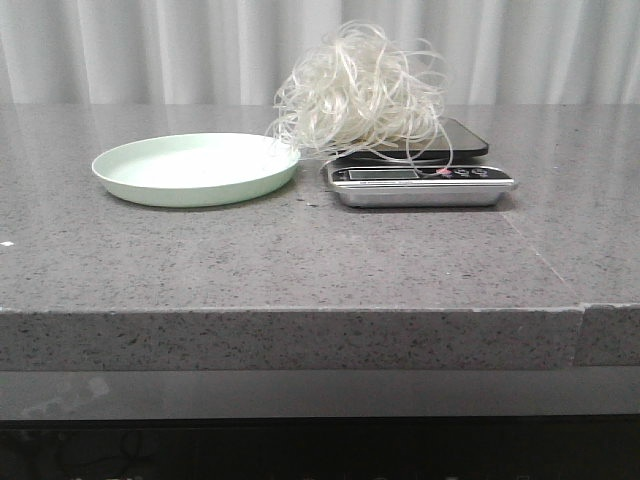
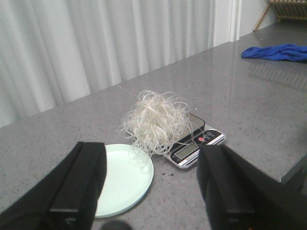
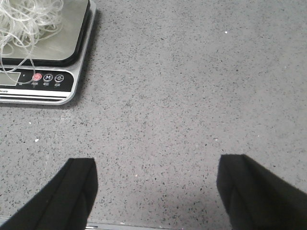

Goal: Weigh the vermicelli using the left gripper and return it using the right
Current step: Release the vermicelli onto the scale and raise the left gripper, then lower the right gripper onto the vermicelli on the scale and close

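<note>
The vermicelli point(image 1: 358, 95) sits heaped on the scale point(image 1: 420, 183), some strands trailing over the pale green plate point(image 1: 195, 168) beside it on the desk point(image 1: 300, 260). Left pincer point(image 2: 151, 187) and right pincer point(image 3: 156, 191) both gape wide, holding nothing.

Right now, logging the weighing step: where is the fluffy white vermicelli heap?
Front view, right of centre: the vermicelli heap sits on the scale, overhanging the pale green round plate.
</note>
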`<state>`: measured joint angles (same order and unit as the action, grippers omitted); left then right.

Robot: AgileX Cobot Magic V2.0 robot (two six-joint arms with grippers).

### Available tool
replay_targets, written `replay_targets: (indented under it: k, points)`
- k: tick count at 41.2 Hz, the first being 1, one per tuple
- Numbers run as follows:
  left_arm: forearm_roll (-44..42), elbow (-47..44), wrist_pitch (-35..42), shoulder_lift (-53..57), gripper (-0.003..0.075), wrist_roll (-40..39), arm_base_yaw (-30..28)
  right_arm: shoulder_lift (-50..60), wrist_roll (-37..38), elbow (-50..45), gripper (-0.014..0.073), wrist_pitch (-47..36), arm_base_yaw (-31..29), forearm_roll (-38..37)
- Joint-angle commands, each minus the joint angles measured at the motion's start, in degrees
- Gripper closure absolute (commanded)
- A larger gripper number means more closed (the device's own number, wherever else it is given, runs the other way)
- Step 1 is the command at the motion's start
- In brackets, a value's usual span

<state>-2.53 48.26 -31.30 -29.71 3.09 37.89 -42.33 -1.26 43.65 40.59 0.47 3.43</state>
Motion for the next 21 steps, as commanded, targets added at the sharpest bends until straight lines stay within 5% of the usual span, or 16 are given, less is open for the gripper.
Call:
replay_targets:
  k: [1,21]
  points:
    - [0.9,-2.6,3.9,4.2,0.0250,-0.1,0.3,-0.1,-0.3,1.8,-0.0017,-3.0,0.0,0.6]
    - [0.9,-7.9,3.8,9.2,0.0250,-0.1,0.3,-13.5,-3.3,11.6,-0.0016,-5.9,16.4,2.5]
